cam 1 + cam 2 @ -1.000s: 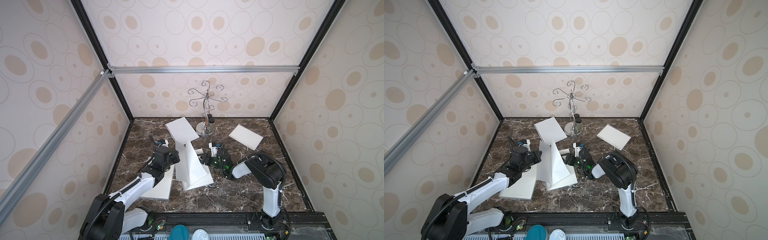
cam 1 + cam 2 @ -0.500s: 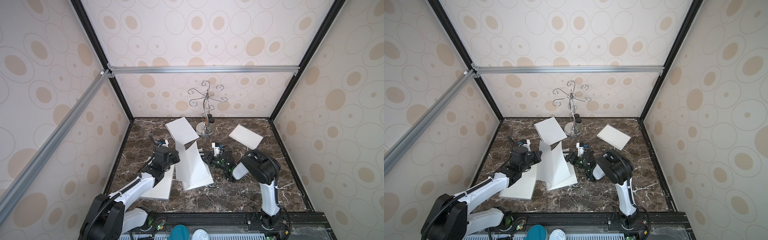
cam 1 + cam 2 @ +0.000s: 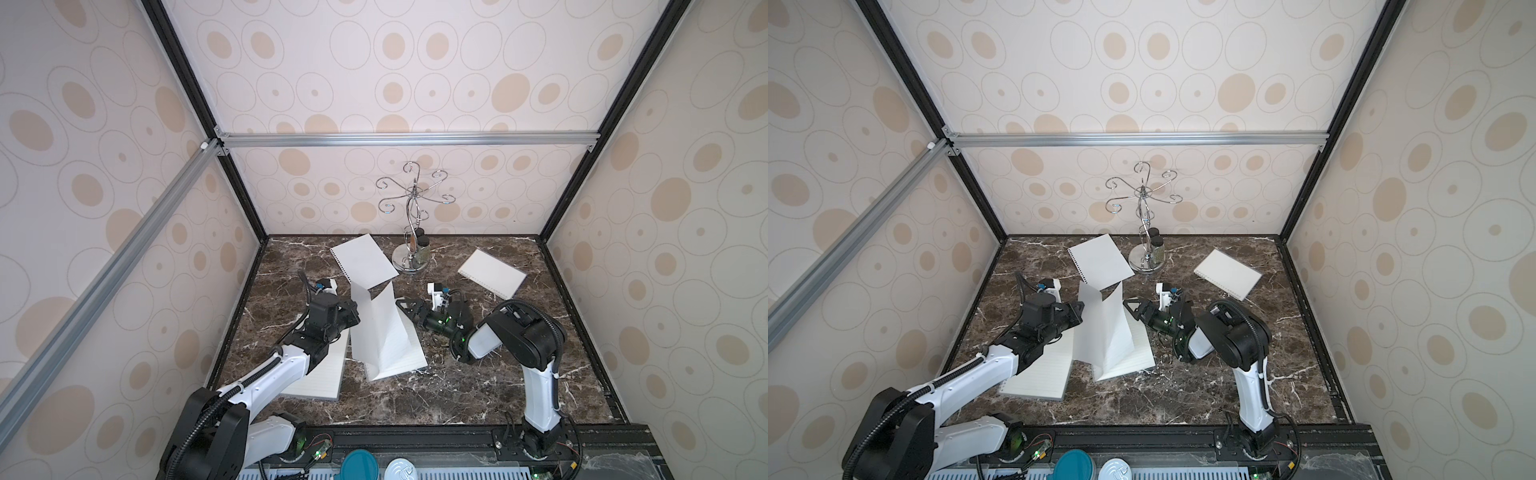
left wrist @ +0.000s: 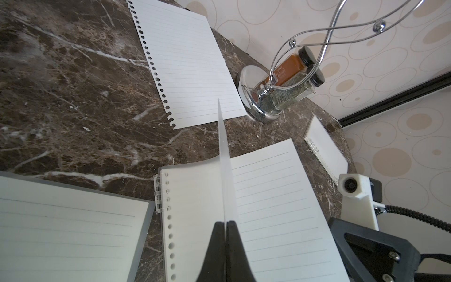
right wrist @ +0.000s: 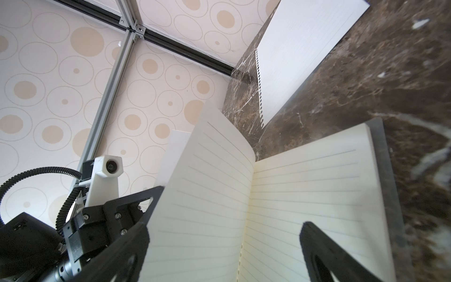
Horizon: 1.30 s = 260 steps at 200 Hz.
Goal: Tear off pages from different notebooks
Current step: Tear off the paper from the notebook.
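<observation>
Open notebook (image 3: 409,353): lies mid-table with nothing pinning it, so a pull could drag the whole pad along.
Raised page (image 3: 372,324): stands up from it and may rip crooked.
Left gripper (image 4: 225,222): clenched on that page's edge.
Right gripper (image 5: 225,225): spread wide, empty, near the pad's edge.

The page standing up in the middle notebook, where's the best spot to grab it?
Pinch its free outer edge, coming in sideways. The page stands nearly upright with both faces bare, so a finger fits on each side. The left gripper pinches it just that way.
</observation>
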Available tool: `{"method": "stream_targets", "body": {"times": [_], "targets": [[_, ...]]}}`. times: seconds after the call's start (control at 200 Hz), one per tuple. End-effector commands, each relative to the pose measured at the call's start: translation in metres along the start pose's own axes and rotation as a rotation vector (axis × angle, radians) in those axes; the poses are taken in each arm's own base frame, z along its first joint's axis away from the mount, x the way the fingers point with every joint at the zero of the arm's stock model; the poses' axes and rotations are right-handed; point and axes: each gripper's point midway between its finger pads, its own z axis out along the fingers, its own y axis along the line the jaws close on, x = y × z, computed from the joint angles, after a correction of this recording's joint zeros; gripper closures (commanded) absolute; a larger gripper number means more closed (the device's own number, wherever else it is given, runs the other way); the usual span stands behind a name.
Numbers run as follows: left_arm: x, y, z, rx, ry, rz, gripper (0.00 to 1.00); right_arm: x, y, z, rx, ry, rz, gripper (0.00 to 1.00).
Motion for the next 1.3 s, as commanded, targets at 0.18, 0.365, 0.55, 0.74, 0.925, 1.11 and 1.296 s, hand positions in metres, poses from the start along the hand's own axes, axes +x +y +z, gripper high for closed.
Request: {"method": "stream_targets", "body": {"times": [0.18,0.365,0.55,0.74,0.925,1.11,1.296], "targets": [[0.003,-0.001,0.0,-0.011,0.023,-0.002,1.0,-0.008,0.03,-0.003,-0.085,0.009,-0.012,0.0],[0.003,-0.001,0.0,-0.012,0.024,-0.002,1.0,-0.008,0.033,-0.002,-0.095,0.018,-0.016,0.01],[0.002,-0.001,0.0,-0.011,0.021,-0.002,1.0,-0.001,0.019,0.013,-0.059,0.084,0.018,0.0],[-0.001,-0.002,-0.004,-0.015,0.01,0.003,1.0,0.002,-0.001,0.017,0.051,0.119,-0.006,0.01],[-0.004,0.0,-0.005,-0.029,0.003,0.008,1.0,0.001,-0.015,0.012,0.221,0.155,-0.104,0.1],[-0.01,0.011,-0.011,-0.113,-0.011,0.002,1.0,-0.005,-0.019,0.005,0.301,0.15,-0.176,0.4],[-0.024,0.023,-0.031,-0.189,-0.047,-0.052,1.0,-0.01,-0.019,0.005,0.313,0.135,-0.197,0.82]]}}
